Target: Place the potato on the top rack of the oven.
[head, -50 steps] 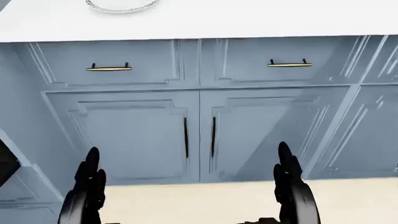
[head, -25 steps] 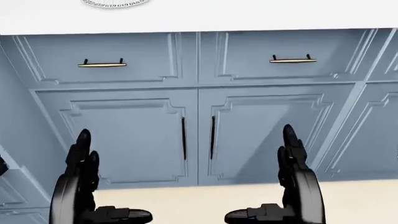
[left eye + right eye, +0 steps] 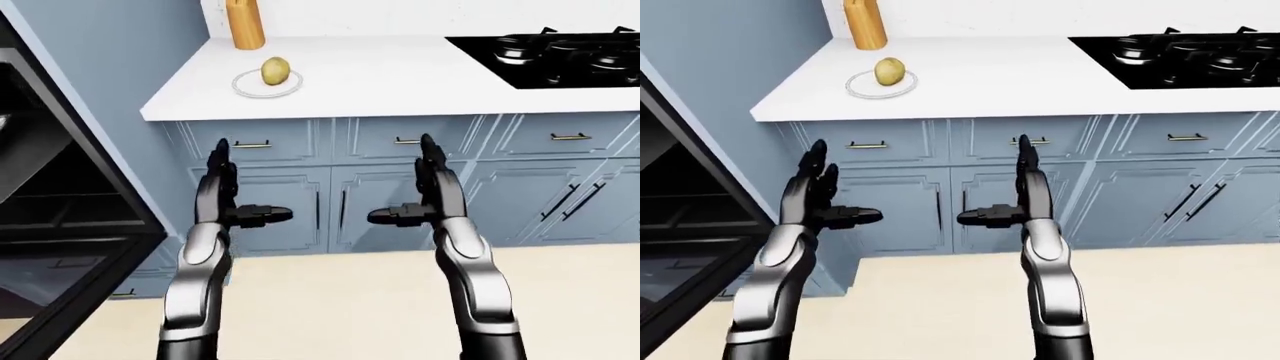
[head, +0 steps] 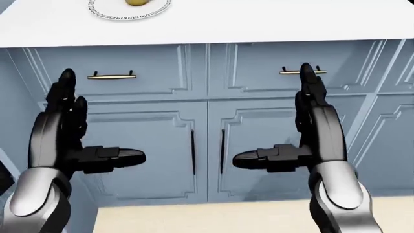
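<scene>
Both your hands are spread wide and hold nothing — left hand [image 3: 228,196] and right hand [image 3: 425,195] hang before the blue cabinets [image 3: 400,187]. The potato [image 3: 275,71] sits on a plate [image 3: 250,88] on the counter [image 3: 380,82], the oven [image 3: 50,210] at left-eye view's left.

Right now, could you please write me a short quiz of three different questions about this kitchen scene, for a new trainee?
1. True or false: the potato lies on a plate on the white counter.
2. Which holds something: A) left robot hand, B) right robot hand, C) neither?
3. Fill in: in the left-eye view the black stove is at the top ____.

Key: 1 true. 2 C, both are open and empty, raised before the blue cabinet doors. 3 right.
</scene>
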Robot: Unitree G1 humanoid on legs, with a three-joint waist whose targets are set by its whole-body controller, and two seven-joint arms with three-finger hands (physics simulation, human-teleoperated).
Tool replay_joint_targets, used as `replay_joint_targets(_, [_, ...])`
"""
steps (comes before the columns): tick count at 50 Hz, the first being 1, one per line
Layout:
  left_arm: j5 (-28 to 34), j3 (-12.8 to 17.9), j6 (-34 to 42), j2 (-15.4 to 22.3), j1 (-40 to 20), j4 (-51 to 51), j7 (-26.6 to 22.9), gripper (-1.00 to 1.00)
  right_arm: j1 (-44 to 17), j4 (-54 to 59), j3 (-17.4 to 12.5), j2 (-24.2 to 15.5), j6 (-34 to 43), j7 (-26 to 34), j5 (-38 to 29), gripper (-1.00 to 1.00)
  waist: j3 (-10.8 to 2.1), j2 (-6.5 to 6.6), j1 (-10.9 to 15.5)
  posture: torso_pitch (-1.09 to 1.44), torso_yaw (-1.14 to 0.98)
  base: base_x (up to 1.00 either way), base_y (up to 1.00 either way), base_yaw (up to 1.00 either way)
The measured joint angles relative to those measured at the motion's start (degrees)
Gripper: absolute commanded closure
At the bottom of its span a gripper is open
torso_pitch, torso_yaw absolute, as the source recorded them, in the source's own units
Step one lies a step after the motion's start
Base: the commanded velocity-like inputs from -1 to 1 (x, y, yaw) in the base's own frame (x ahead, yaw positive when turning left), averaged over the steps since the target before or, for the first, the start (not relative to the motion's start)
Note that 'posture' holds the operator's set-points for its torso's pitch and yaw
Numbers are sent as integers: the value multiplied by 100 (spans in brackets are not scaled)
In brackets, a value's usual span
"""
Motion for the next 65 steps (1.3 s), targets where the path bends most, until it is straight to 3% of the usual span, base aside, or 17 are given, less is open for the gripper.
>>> replay_joint_targets(22, [-456, 347, 1454, 747, -1656, -277, 258, -100, -1565, -742, -312, -551, 1984, 43, 197, -100, 57, 15, 13, 0, 0, 0, 0, 0])
replay_joint_targets(27, [-568, 377, 1713, 867, -1821, -444, 328, -100, -1794, -1093, -511, -747, 2398, -82, 460, -100, 75, 17, 24, 0, 0, 0, 0, 0])
replay_joint_targets(41, [-956, 523, 2743, 1099, -2257, -1339, 567, -100, -2266, -2212, -608, -947, 3486, -282, 1042, -100, 139, 14, 16, 0, 0, 0, 0, 0])
replay_joint_targets(56, [-986, 378, 2882, 1137, -2265, -1445, 614, -100, -2283, -2315, -640, -1069, 3632, -480, 1379, -100, 172, 4, 17, 0, 0, 1, 1, 0])
replay_joint_targets(59, [-942, 367, 2950, 1105, -2240, -1415, 577, -100, -2229, -2251, -610, -1057, 3653, -493, 1408, -100, 151, 67, -18, 0, 0, 14, 14, 0])
replay_joint_targets(65, [-952, 378, 2938, 1107, -2370, -1661, 519, -100, -2274, -2335, -726, -1103, 3607, -564, 1426, -100, 144, 369, -114, 0, 0, 23, 23, 0])
